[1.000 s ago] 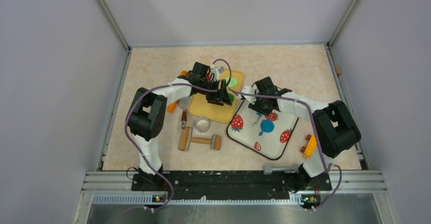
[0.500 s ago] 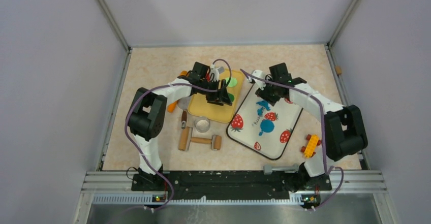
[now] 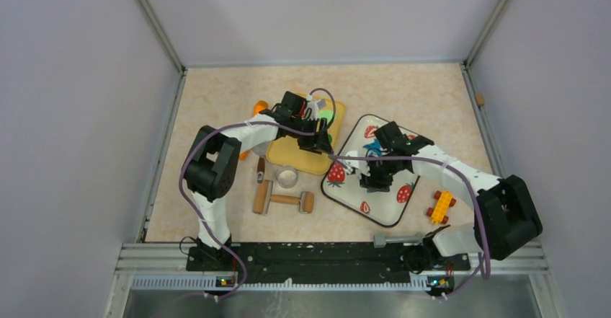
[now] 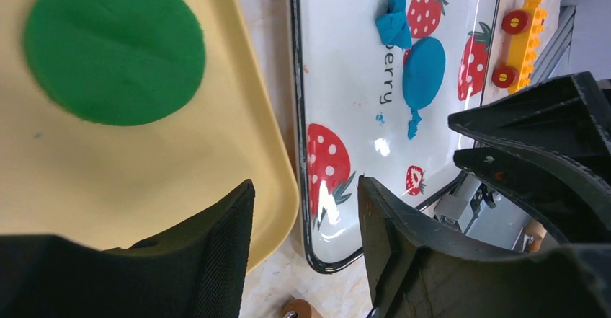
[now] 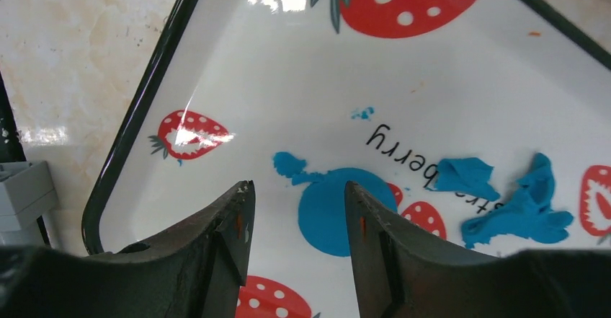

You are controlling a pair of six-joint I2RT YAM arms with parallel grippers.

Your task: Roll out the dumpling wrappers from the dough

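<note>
1. One wrapper (image 5: 339, 213) looks finished on the tray (image 5: 216, 58), right of the middle of the table (image 3: 403, 87); ragged dough (image 5: 515, 210) beside it awaits rolling.
2. The right gripper (image 5: 297, 188) and left gripper (image 4: 306, 188) hover, jaws apart, empty.

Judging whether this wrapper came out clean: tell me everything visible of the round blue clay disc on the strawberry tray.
The blue disc is thin, flat, matte clay, round with a mostly clean edge, but a small ragged tail sticks out on one side. It lies flat on the white strawberry tray, partly covering a printed strawberry beside the lettering. Ragged blue scraps lie apart from it. The right gripper, fingers open, is poised above it; contact cannot be told.
</note>
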